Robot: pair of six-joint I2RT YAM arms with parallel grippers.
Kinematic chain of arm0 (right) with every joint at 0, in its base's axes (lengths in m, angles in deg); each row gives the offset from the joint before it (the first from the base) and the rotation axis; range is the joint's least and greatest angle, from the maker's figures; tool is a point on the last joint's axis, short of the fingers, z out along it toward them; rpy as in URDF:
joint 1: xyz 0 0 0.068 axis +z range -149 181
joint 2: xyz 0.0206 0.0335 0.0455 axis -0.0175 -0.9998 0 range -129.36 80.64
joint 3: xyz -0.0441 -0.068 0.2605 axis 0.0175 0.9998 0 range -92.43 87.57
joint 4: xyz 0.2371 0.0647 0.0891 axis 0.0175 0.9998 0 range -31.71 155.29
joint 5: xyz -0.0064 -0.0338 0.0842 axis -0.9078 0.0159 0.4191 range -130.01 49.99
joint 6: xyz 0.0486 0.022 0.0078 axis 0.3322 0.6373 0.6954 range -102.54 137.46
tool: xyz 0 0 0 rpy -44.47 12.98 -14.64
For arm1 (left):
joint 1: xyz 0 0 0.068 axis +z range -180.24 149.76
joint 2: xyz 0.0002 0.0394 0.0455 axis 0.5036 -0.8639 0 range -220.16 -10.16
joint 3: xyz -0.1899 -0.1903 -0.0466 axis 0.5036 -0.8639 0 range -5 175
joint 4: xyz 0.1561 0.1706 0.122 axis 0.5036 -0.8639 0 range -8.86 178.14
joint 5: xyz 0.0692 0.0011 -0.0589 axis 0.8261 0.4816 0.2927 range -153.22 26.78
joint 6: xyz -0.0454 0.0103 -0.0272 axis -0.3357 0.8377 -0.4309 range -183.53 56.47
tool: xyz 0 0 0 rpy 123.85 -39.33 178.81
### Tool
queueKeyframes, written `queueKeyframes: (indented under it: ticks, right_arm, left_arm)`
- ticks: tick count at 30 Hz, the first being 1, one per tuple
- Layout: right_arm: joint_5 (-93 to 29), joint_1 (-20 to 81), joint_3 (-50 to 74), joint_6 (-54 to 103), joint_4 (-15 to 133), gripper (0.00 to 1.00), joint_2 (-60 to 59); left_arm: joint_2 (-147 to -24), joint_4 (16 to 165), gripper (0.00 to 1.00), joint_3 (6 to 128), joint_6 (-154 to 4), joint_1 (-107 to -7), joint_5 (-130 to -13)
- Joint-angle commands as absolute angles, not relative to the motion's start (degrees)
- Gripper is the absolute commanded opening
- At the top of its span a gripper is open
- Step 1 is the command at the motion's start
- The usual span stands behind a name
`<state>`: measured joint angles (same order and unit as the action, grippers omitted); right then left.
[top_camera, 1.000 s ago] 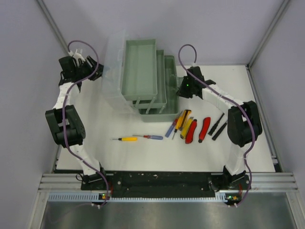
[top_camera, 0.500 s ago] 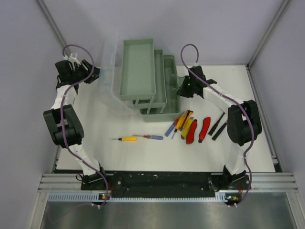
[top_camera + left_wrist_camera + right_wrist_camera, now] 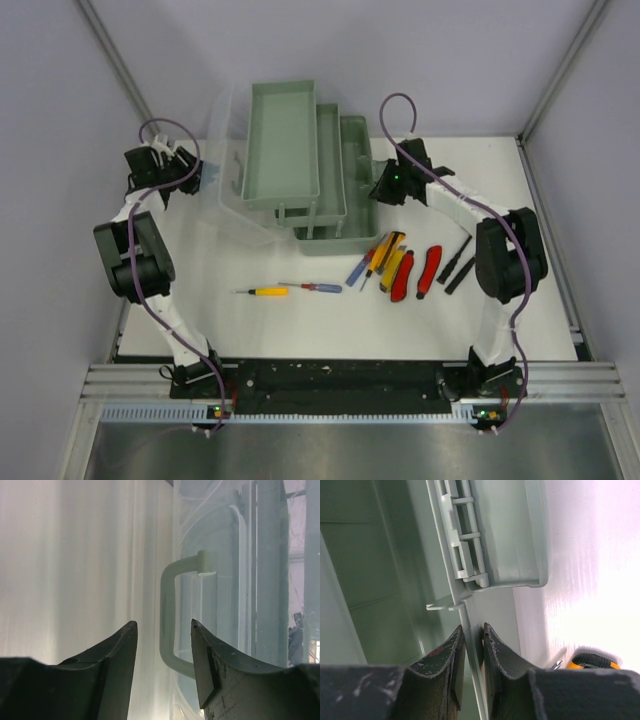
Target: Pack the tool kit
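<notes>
Top view first: the sage-green toolbox (image 3: 330,243) sits at the back middle of the white table (image 3: 300,325). Its 2 cantilever trays (image 3: 283,140) are stepped up toward the left, and the translucent lid (image 3: 230,190) is swung out on that side. The left gripper (image 3: 192,170) is right at the lid's outer face. The right gripper (image 3: 383,186) is on the box's right wall.

The loose tools lie in front of the box:
- a yellow-handled screwdriver (image 3: 263,291)
- a red-and-blue screwdriver (image 3: 315,288)
- a blue screwdriver (image 3: 356,269)
- the yellow utility knives (image 3: 386,252)
- 2 red utility knives
- 2 slim black tools (image 3: 456,266) furthest right

Left wrist cam: the left gripper (image 3: 164,622) has its jaws clearly apart, roughly halfway, and they aren't clamping anything. The lid's pale carry handle (image 3: 167,605) loops just past the tips, and its lower end dips behind the right-side finger (image 3: 207,662).

Right wrist cam: the right gripper (image 3: 474,630) is nearly closed, with both fingers (image 3: 447,655) pinching the thin green wall of the toolbox (image 3: 470,610). A moulded latch piece (image 3: 465,555) sits further along that wall. A bit of yellow utility knife pokes in at the bottom right.
</notes>
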<state>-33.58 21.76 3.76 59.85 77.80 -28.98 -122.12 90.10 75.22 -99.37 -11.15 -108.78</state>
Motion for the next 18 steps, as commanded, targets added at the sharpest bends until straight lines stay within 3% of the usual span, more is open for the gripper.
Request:
queueKeyframes:
  ticks: [1, 18]
  right_arm:
    - [-34.04, 20.95, 4.16, 61.13, 77.98, 0.19, -32.03]
    - [-33.16, 20.96, 5.22, 62.37, 76.58, 0.19, -33.00]
  left_arm:
    - [-121.87, 90.00, 0.50, 75.51, -96.85, -11.70, -108.67]
    - [-124.68, 83.75, 0.33, 75.33, -93.94, -11.69, -93.19]
